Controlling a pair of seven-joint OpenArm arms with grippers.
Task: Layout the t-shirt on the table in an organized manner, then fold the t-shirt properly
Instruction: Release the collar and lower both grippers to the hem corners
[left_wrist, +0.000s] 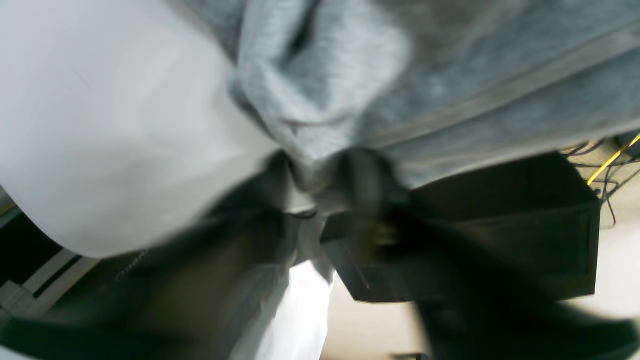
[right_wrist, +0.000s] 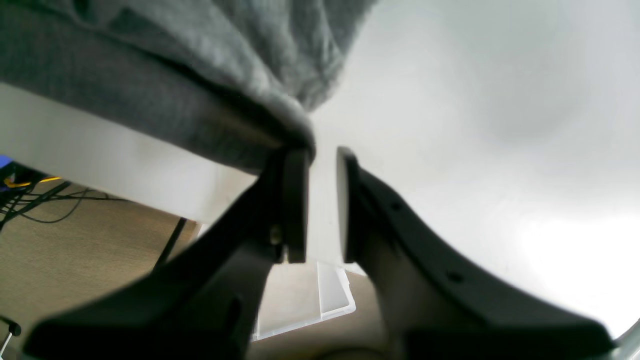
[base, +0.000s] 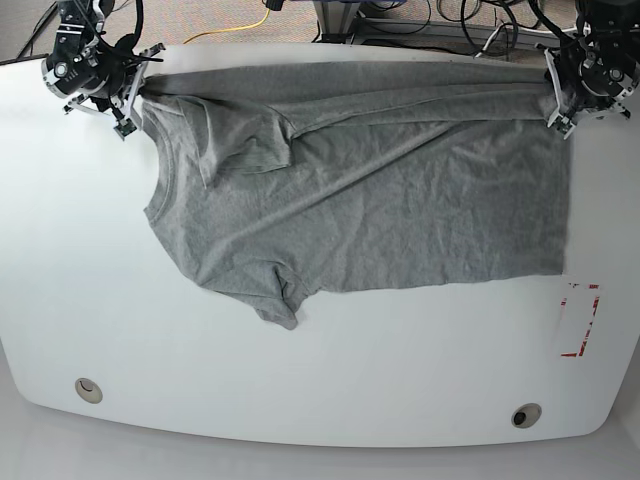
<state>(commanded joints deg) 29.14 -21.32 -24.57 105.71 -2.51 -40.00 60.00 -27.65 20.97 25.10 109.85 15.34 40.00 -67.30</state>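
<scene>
Grey t-shirt (base: 380, 200): spread across the white table (base: 300, 380), far edge folded over.
Left tool (left_wrist: 330, 180): clamped on a shoulder corner.
Right tool (right_wrist: 322, 200): slightly parted, holding nothing, cloth beside it.

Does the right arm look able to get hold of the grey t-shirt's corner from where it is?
Probably yes: the right gripper is open at the table's far edge, and the heather-grey t-shirt's bunched corner already touches one finger, nothing between.
</scene>
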